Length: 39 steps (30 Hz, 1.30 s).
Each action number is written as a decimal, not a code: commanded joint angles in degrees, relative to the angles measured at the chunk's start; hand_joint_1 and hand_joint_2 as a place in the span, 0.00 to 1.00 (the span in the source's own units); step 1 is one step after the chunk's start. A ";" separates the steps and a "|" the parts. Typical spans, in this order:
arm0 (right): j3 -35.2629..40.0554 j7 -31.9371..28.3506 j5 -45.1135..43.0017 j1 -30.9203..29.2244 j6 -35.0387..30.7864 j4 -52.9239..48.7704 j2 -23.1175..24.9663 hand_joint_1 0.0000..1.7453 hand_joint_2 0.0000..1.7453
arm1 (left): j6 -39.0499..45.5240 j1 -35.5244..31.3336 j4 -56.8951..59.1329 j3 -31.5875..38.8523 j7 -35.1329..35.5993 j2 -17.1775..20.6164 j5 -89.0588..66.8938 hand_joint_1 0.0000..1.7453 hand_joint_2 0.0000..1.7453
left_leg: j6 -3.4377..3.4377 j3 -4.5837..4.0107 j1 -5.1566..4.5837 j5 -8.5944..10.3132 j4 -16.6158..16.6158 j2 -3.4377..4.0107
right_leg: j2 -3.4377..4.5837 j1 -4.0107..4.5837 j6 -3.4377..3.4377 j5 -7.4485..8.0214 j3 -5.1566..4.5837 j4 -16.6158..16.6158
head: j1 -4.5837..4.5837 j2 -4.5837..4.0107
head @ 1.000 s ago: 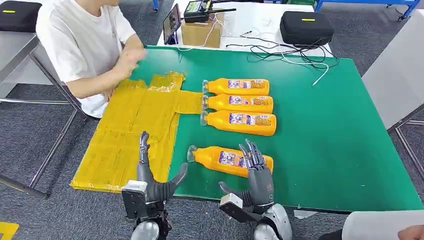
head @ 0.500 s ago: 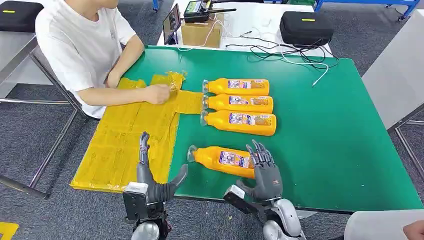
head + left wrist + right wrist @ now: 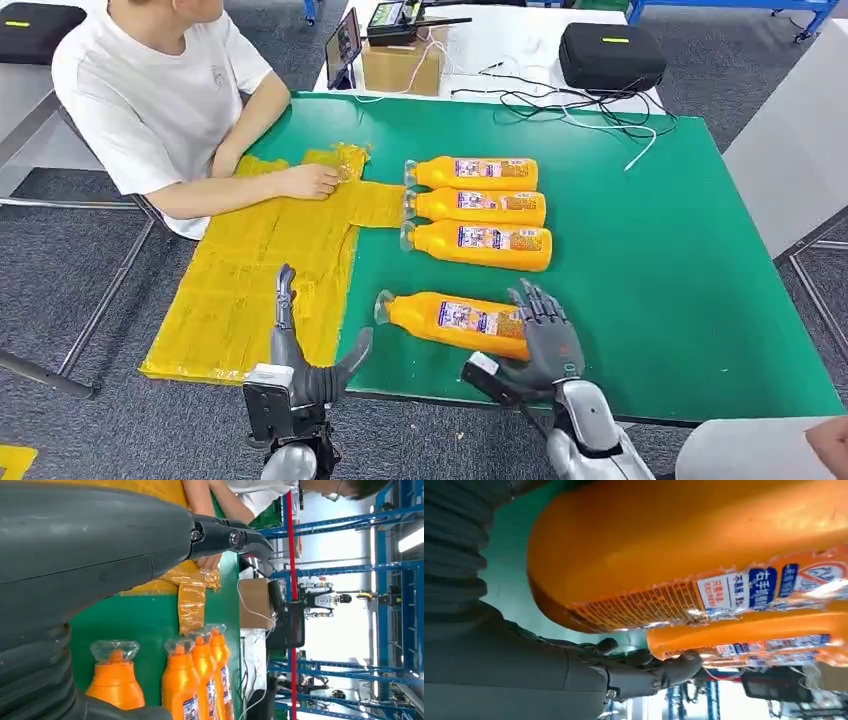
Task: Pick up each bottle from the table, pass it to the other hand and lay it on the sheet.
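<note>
Now the right hand (image 3: pixel 545 335), fingers spread and holding nothing, has shifted rightward to the nearest bottle's (image 3: pixel 455 320) base.

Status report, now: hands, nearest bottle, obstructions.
Left hand open, over sheet edge. Right hand open at nearest bottle's base, no grip. Person's hand on sheet.

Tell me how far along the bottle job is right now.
Nothing looks done: the yellow sheet holds no bottles, just a person's hand. In hand: the right hand is spread at the base of the nearest bottle, which lies on the green table, not lifted. The left hand waits open. Three more bottles lie in a row beyond.
</note>
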 commanded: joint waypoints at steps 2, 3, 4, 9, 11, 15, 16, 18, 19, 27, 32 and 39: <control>1.67 9.93 3.59 -4.73 9.85 5.22 -0.19 0.00 1.00 | 0.32 -1.03 3.87 2.34 0.15 0.66 0.35 0.00 1.00 | -0.10 0.17 0.06 -0.03 -0.05 0.16 | 0.14 0.07 -0.10 0.04 0.13 -0.06 | -0.02 0.02; 2.04 10.34 3.92 -5.70 10.76 5.64 0.06 0.00 1.00 | -0.55 -1.22 3.90 2.32 0.15 0.62 0.89 0.00 1.00 | -0.08 0.12 0.04 -0.01 -0.04 0.17 | 0.15 0.05 -0.08 0.05 0.07 -0.04 | -0.02 0.00; 2.24 10.14 3.33 -6.94 12.07 6.49 0.56 0.00 1.00 | -1.70 -1.48 4.15 2.16 0.15 0.59 1.41 0.00 1.00 | -0.07 0.14 0.03 -0.01 -0.05 0.13 | 0.11 0.03 -0.06 0.04 0.11 -0.04 | -0.02 0.00; 4.37 7.26 0.92 -10.59 13.05 9.54 1.29 0.98 1.00 | -1.55 -2.12 4.42 2.08 0.15 0.13 1.46 0.00 1.00 | -0.08 0.27 0.05 0.02 0.00 0.19 | 0.17 0.06 -0.08 0.09 0.20 -0.03 | 0.00 0.00; 5.07 7.82 1.11 -11.44 15.15 10.79 1.11 1.00 1.00 | -1.87 -2.25 4.63 2.27 0.15 0.12 1.83 0.00 1.00 | -0.09 0.26 0.07 0.02 0.01 0.25 | 0.24 0.08 -0.10 0.12 0.20 -0.02 | -0.02 0.00; 6.90 13.01 3.90 -13.89 19.19 14.13 0.98 1.00 1.00 | -2.32 -2.74 5.59 2.66 0.15 -0.18 2.33 0.00 1.00 | -0.01 0.30 0.02 0.05 -0.03 0.28 | 0.24 0.02 -0.14 0.23 0.21 -0.03 | -0.02 0.02; 7.10 13.67 3.93 -14.89 19.69 16.01 1.50 1.00 1.00 | -2.02 -2.93 5.64 2.66 0.15 -0.24 2.14 0.00 1.00 | -0.01 0.31 0.03 0.05 -0.02 0.31 | 0.26 0.04 -0.14 0.22 0.23 -0.04 | -0.02 0.00; 7.14 14.23 3.56 -16.21 20.71 18.83 2.00 1.00 1.00 | -1.17 -3.33 5.74 2.41 0.15 -0.41 0.90 0.00 1.00 | -0.02 0.33 0.03 0.06 -0.03 0.34 | 0.26 0.04 -0.15 0.22 0.23 -0.04 | -0.02 0.00; 6.83 13.97 2.88 -17.14 20.88 20.84 2.19 1.00 1.00 | -1.40 -3.75 6.25 2.38 0.15 -0.63 0.80 0.00 1.00 | -0.07 0.35 0.08 0.07 -0.03 0.42 | 0.33 0.10 -0.21 0.26 0.23 -0.05 | -0.02 0.00; 5.02 11.73 -0.49 -18.48 20.47 25.80 2.56 1.00 1.00 | -1.57 -4.13 5.92 1.86 0.15 -0.83 0.32 0.00 1.00 | 0.02 0.48 0.04 0.12 -0.03 0.32 | 0.23 0.05 -0.11 0.26 0.38 -0.06 | 0.00 0.00; 5.02 11.73 -0.49 -18.48 20.47 25.80 2.56 1.00 1.00 | -1.57 -4.13 5.92 1.86 0.15 -0.83 0.32 0.00 1.00 | 0.04 0.63 0.04 0.14 -0.04 0.27 | 0.18 0.05 -0.11 0.26 0.52 -0.09 | 0.00 0.02; 2.26 4.77 -6.36 -18.20 19.34 27.54 2.25 1.00 1.00 | -2.02 -4.70 4.74 1.61 0.15 -1.22 0.65 0.00 1.00 | 0.04 0.75 0.05 0.16 -0.03 0.21 | 0.12 0.07 -0.11 0.26 0.63 -0.11 | -0.02 0.00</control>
